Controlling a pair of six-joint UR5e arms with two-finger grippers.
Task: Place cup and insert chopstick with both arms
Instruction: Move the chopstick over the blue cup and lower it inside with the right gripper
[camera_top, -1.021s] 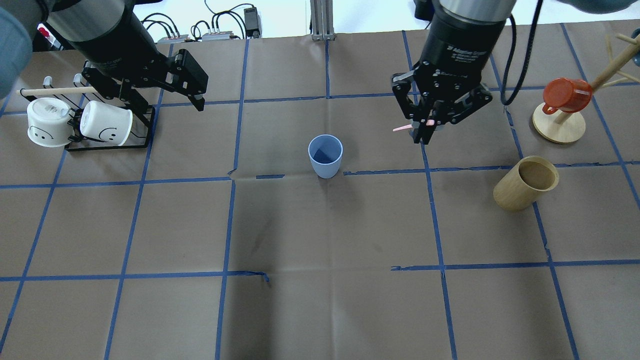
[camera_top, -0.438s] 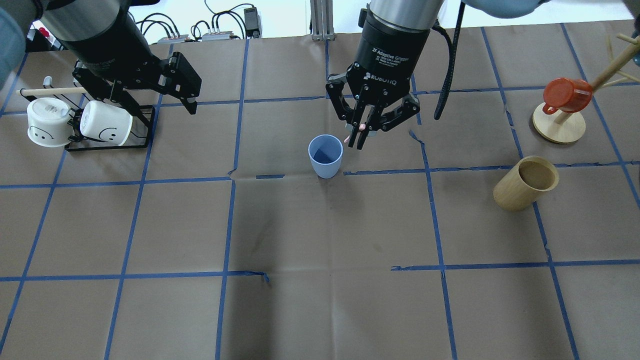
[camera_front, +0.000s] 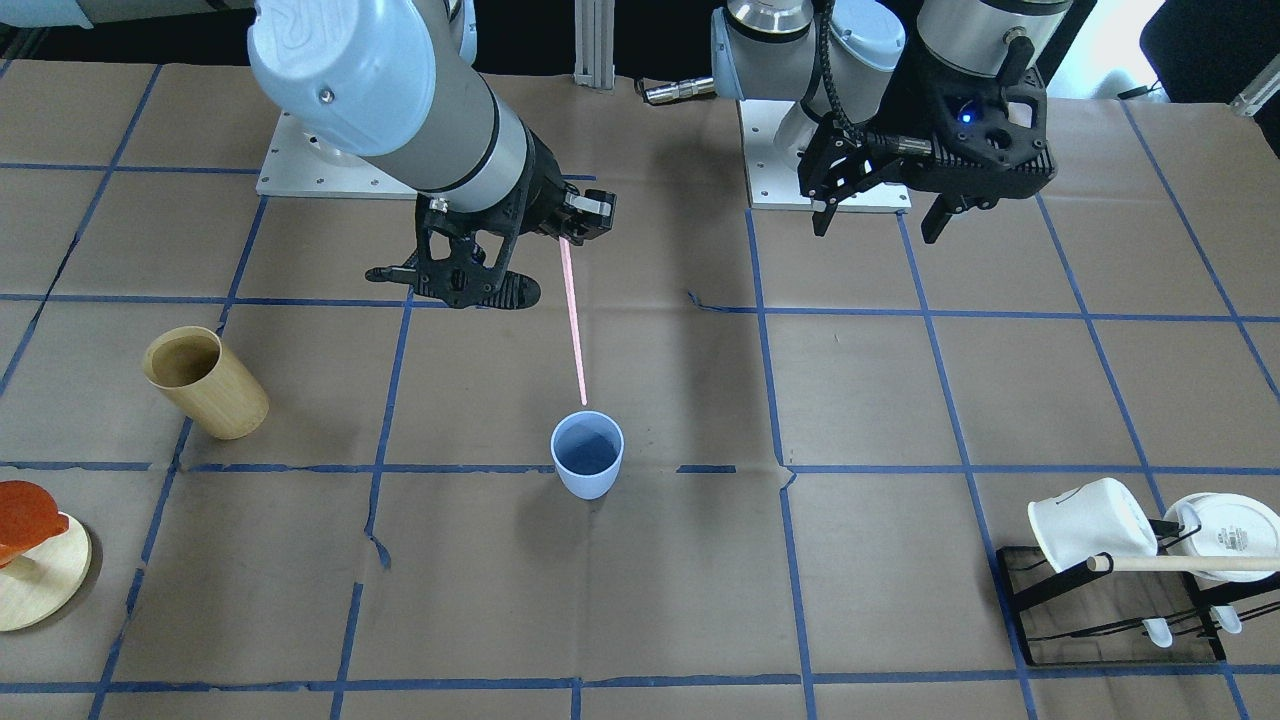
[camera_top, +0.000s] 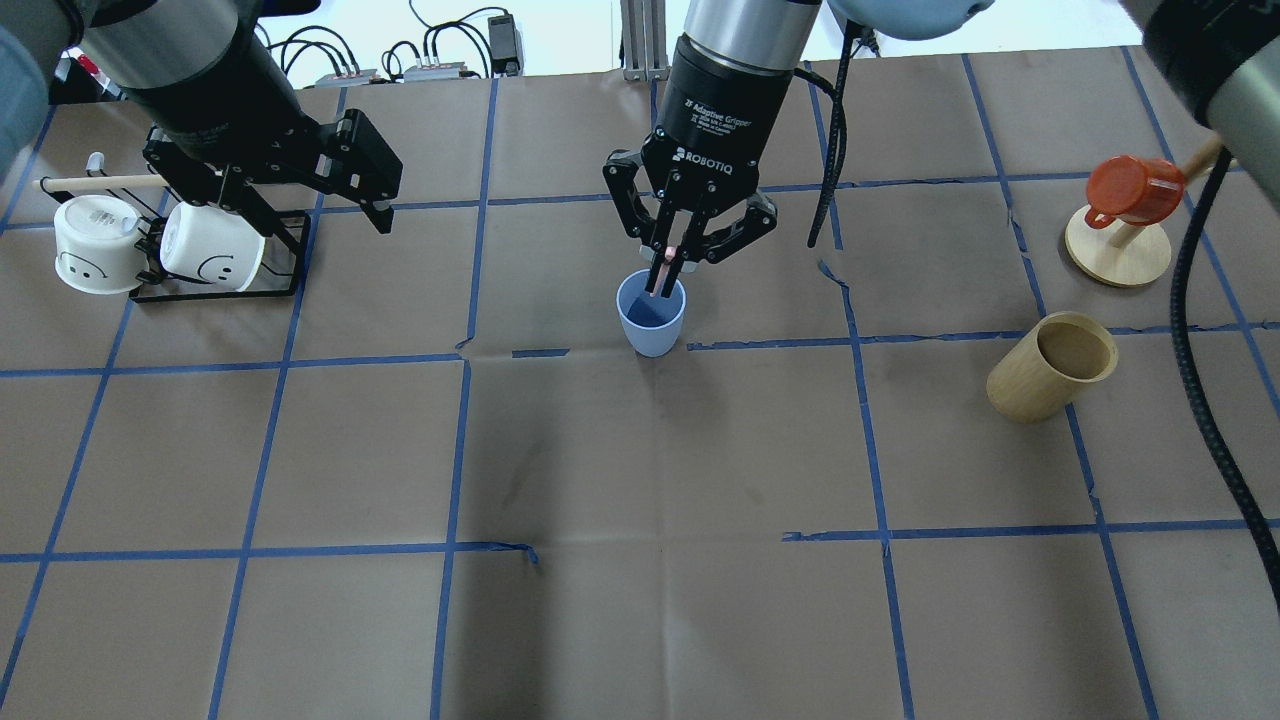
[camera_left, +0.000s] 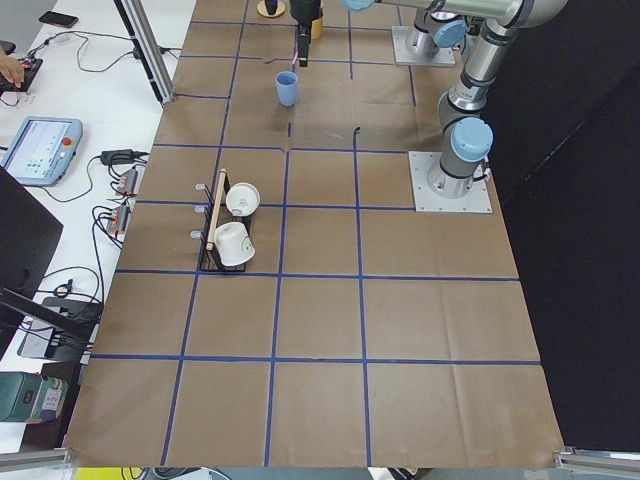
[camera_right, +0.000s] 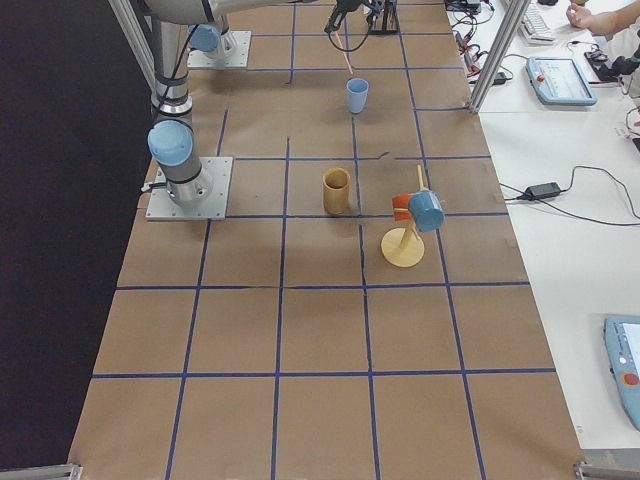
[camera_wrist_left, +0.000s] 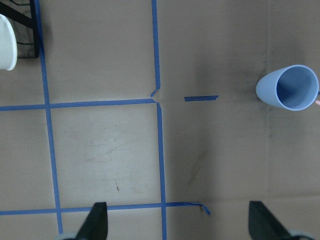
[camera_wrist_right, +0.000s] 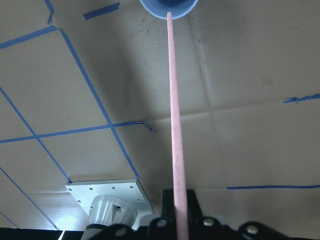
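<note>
Both arms split it: your right gripper clamps the chopstick pointing down so its tip meets the cup mouth below, left gripper spread apart, empty.

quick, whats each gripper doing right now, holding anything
Left gripper: open, holding nothing.
Right gripper: shut on the pink chopstick, whose tip is at the mouth of the blue cup.

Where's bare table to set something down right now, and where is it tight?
Free: the squares between the blue cup and the mug rack, between the cup and the wooden cup, and the rows on the robot's side. Tight: over the blue cup, where the right tool holds the chopstick.
</note>
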